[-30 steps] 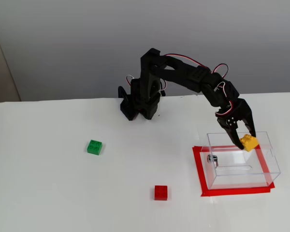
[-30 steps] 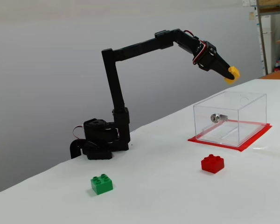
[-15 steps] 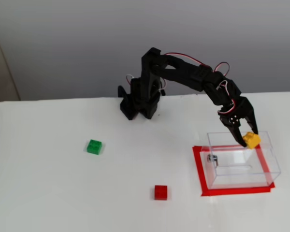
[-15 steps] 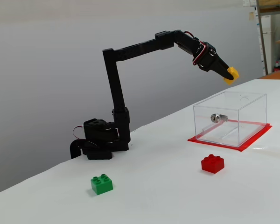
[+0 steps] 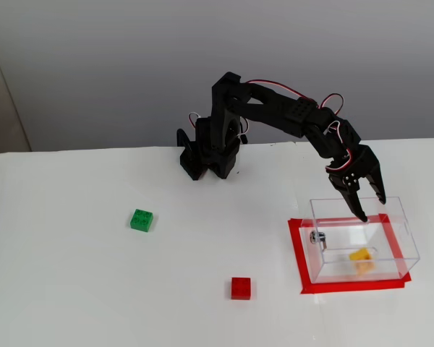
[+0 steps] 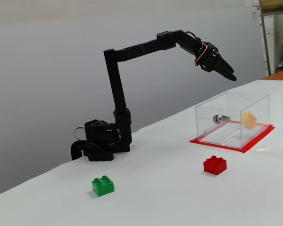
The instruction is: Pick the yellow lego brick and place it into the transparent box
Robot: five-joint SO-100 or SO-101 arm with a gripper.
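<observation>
The yellow lego brick point(image 5: 360, 259) is inside the transparent box point(image 5: 325, 211), blurred and tilted as it drops toward the floor of the box. In the other fixed view the yellow lego brick point(image 6: 248, 119) shows through the clear wall of the transparent box point(image 6: 208, 126), partway down. My gripper point(image 5: 371, 204) hangs over the box's rim, open, with nothing between its fingers. The same gripper point(image 6: 232, 75) sits well above the box top in the side-on fixed view.
A red tape rectangle point(image 5: 299, 256) frames the box. A red brick point(image 5: 240, 288) lies in front of the box's left side and a green brick point(image 5: 141, 220) further left. The arm's black base point(image 5: 206, 155) stands at the table's back edge.
The gripper has opened and let go of the yellow brick, which has fallen from between the fingers into the box. The arm has hardly moved.
</observation>
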